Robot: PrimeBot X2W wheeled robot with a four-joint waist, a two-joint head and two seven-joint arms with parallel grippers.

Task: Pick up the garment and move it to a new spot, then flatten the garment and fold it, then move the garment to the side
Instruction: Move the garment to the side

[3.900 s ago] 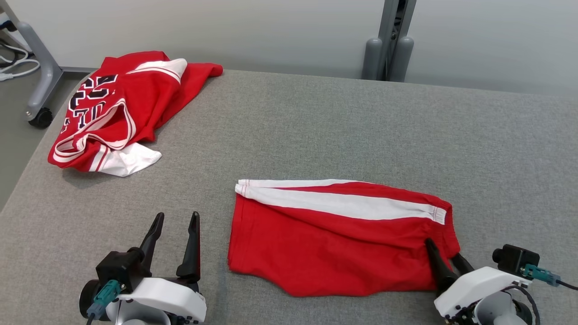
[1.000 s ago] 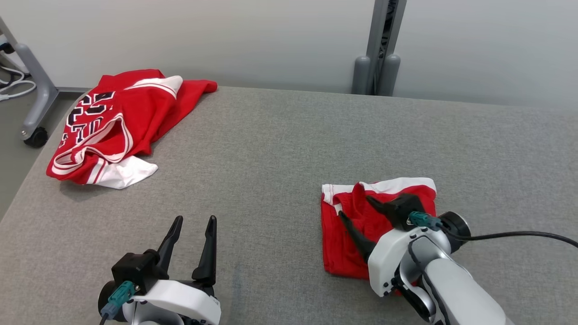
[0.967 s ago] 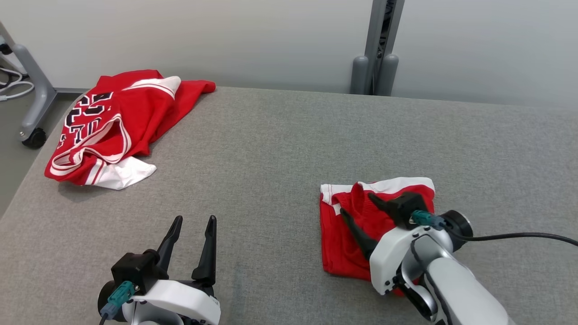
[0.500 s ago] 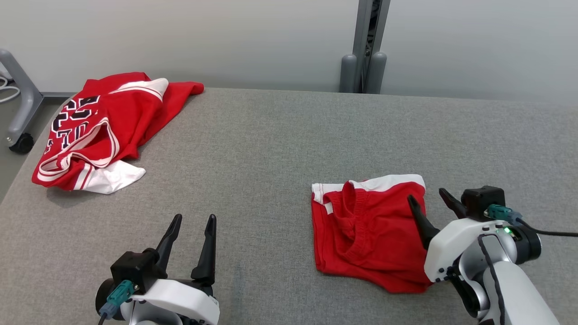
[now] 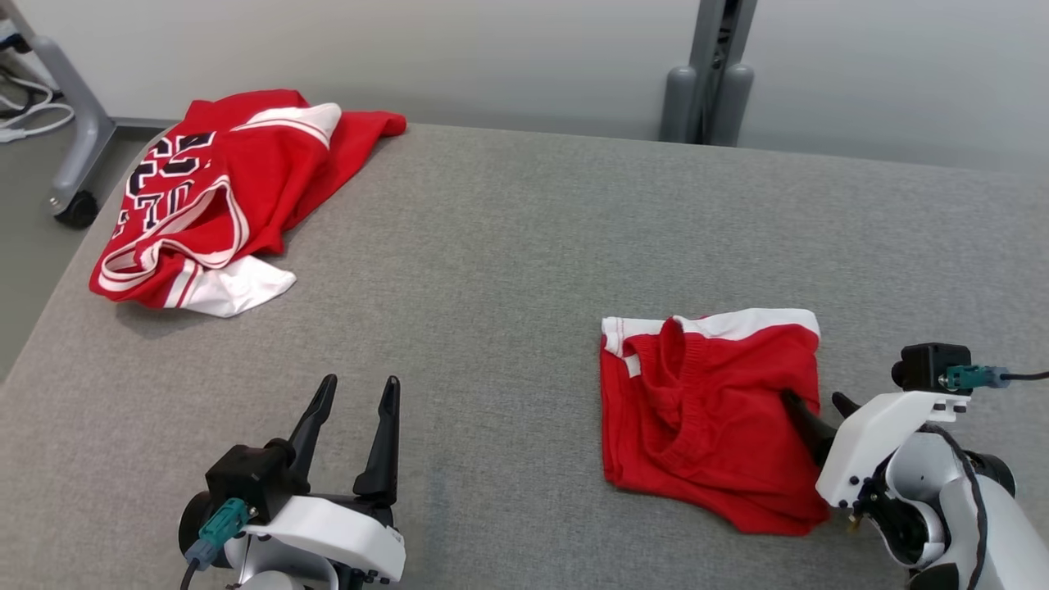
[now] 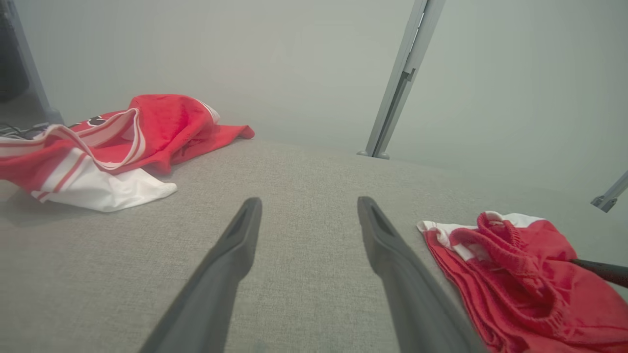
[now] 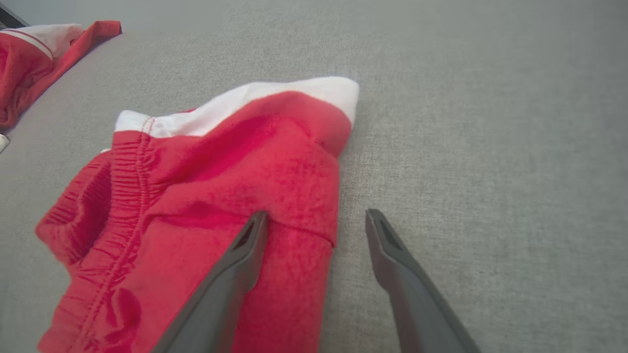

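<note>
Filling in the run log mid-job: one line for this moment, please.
shorts: folded, lying on table | right gripper: open, astride shorts' right edge, nothing held | left gripper: open, empty | jersey: bunched, far-left corner

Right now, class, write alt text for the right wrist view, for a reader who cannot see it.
Folded red shorts with a white stripe lie on a grey table. The right gripper's open fingers straddle their side edge, one over cloth, one over bare table; a red jersey shows at top left.

Bright, even light – soft shadows, sharp focus – wrist views edge-warped.
</note>
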